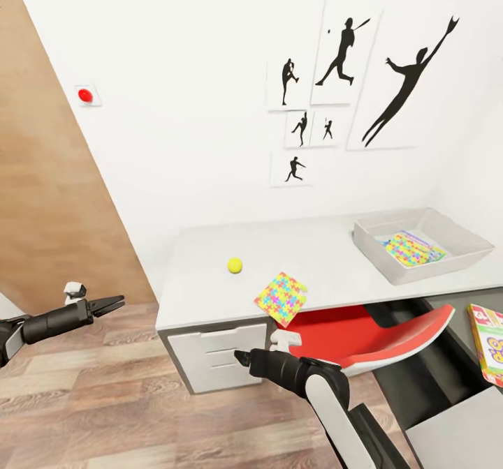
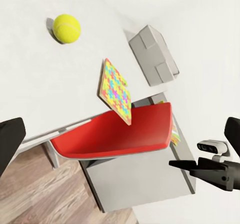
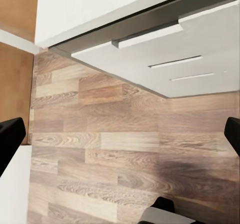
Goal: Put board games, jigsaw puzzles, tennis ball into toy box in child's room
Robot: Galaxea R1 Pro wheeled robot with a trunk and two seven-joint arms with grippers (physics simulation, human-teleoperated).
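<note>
One jigsaw puzzle already lies in the toy box on the table; the second puzzle overhangs the front edge near the tennis ball. Both end effectors, left and right, hang empty with fingers apart. The next move is probably reaching for the overhanging puzzle.

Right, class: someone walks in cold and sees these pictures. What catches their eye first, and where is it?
Probably the red chair tucked at the white table, with a bright jigsaw puzzle tilted over the table's front edge above it. Next, the yellow tennis ball alone on the tabletop, and the toy box at the table's far right, a second colourful puzzle inside.
</note>
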